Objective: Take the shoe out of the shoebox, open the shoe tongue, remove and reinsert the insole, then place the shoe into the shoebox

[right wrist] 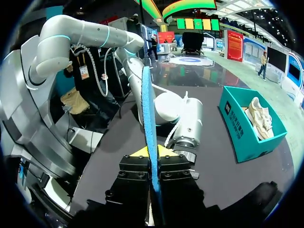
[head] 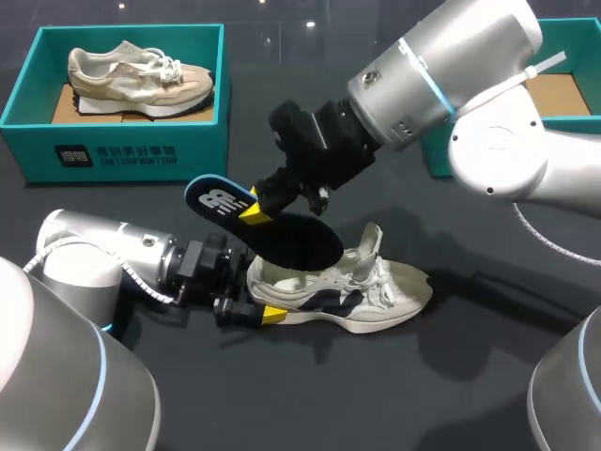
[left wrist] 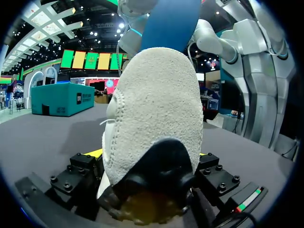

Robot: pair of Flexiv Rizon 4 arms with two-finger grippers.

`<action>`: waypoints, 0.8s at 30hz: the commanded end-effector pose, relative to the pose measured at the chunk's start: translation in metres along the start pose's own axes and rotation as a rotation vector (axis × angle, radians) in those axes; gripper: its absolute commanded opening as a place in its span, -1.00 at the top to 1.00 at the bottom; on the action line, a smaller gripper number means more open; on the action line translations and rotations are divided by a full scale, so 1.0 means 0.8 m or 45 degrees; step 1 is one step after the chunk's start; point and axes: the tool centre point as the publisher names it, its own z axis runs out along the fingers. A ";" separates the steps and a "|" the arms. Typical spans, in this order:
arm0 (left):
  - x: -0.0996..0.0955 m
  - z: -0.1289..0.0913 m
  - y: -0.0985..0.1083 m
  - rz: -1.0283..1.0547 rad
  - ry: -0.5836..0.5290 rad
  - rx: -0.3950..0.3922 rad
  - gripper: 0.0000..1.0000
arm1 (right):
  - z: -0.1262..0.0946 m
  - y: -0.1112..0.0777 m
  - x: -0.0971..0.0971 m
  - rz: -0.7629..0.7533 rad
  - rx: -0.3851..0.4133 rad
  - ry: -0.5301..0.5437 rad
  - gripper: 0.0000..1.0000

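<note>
A cream sneaker stands upright on the dark table, toe to the right. My left gripper holds its heel, a finger on each side. In the left wrist view the heel fills the gap between the yellow tips of the gripper. Above the shoe's opening, my right gripper is shut on a dark blue insole. The insole's front end hangs above the shoe and its heel end sticks up to the left. In the right wrist view the insole stands edge-on between the closed fingers of the gripper.
A teal shoebox at the back left holds a second cream sneaker. Another teal box stands at the back right, partly behind my right arm. Bare table lies in front of the shoe.
</note>
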 end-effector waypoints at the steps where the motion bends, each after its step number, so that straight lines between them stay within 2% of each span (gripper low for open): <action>1: -0.002 0.000 0.004 0.000 0.001 -0.001 1.00 | -0.022 0.006 0.004 0.004 -0.035 -0.057 1.00; 3: -0.002 0.000 0.004 0.000 0.001 -0.001 1.00 | -0.047 0.017 0.009 0.021 -0.009 -0.075 1.00; 7: -0.002 0.000 0.004 0.000 0.001 -0.001 1.00 | -0.096 0.035 0.022 0.031 -0.019 -0.077 1.00; 9: -0.002 0.000 0.004 0.000 0.001 -0.001 1.00 | -0.119 0.037 0.029 0.085 -0.055 -0.059 1.00; 10: -0.002 0.000 0.004 0.000 0.001 -0.001 1.00 | -0.131 0.035 0.034 0.124 -0.114 -0.043 1.00; 24: -0.002 0.000 0.004 0.000 0.001 -0.001 1.00 | -0.131 0.035 0.034 0.124 -0.114 -0.043 1.00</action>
